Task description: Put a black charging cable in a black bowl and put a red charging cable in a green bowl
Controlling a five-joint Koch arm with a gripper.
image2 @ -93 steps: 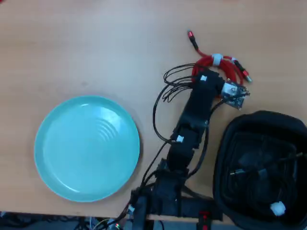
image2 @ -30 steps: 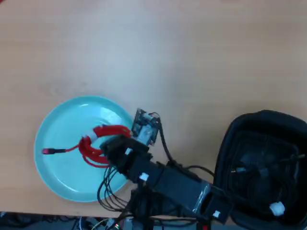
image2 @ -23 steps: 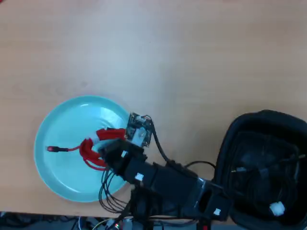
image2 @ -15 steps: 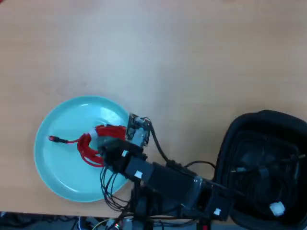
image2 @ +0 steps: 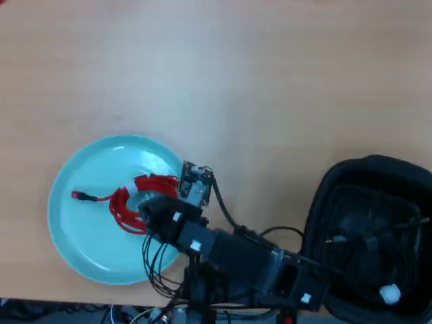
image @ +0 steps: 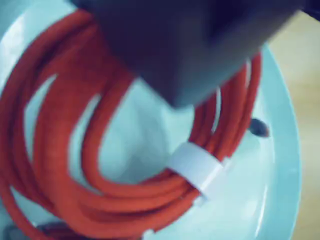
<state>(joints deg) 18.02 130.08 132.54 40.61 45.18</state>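
- Gripper [image2: 150,204]: low over the green bowl [image2: 81,250]. Fingers hidden under the arm in the overhead view and only a dark blur in the wrist view, so how far apart they stand, and whether they grip anything, cannot be told.
- Red charging cable [image2: 128,202]: coiled ring inside the green bowl, directly beneath and partly under the fingers; one plug end trails away from them toward the bowl's far side. White tie [image: 196,167] sits just below the fingers in the wrist view.
- Black charging cable [image2: 364,246]: lying in the black bowl [image2: 317,202], well apart from the fingers.
- Step in hand, as judged: letting go of the red coil. Done well, the fingers part fully and lift straight up, so no loop catches and drags out.
- Surface: pale wooden table [image2: 270,81], bare beyond the fingers; the room is not visible.
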